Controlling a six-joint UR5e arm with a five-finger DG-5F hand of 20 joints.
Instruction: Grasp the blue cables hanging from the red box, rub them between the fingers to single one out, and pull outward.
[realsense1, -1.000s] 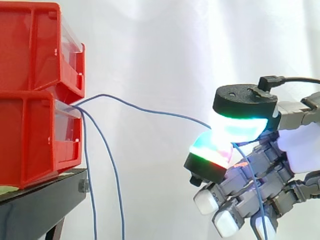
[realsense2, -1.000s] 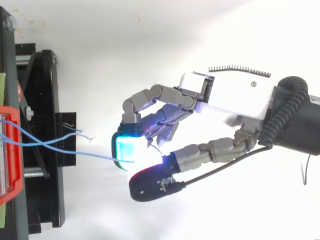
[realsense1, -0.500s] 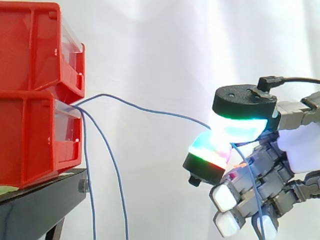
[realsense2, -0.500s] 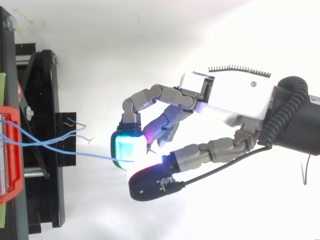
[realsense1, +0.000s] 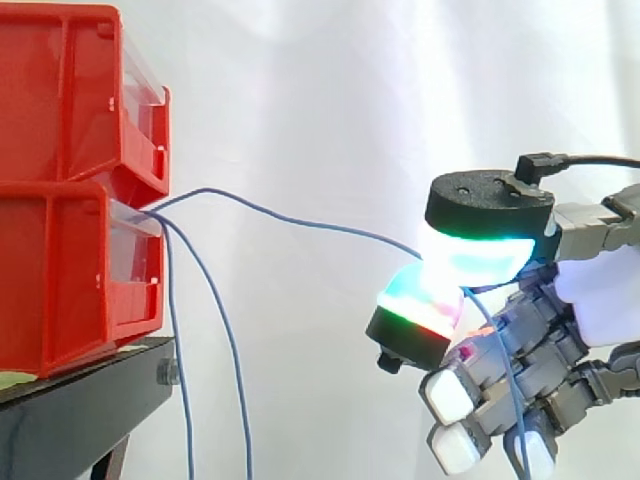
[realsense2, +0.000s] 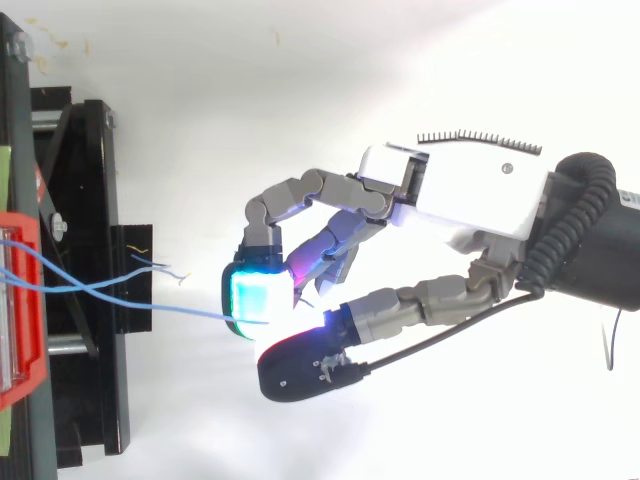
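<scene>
White curtain (realsense1: 320, 100) backs the side view, where an upper red bin (realsense1: 60, 90) sits stacked on a lower red bin (realsense1: 60, 270) atop a black stand (realsense1: 70, 410) at 9 o'clock. Three blue cables (realsense1: 175, 340) come out of the front of the lower red bin. Two of them drop side by side toward 6 o'clock and leave the frame at its bottom edge. The third, the pinched cable (realsense1: 300, 222), arcs away toward 3 o'clock and sags slightly before it reaches the hand (realsense1: 600, 290) at 4 o'clock. The hand is clamped on this single strand. Two glowing pads (realsense1: 475, 250), one above the other and lit green, cyan and red, meet on it, while the other fingers curl below with white tips. Past the pinch, the strand's free length hangs down in front of those curled fingers. Seen from above, the hand comes in from 3 o'clock, and the pinched cable runs nearly level from the bin at 9 o'clock to the pads. Two loose ends (realsense2: 165, 268) of the hanging cables show just beside the stand.
</scene>
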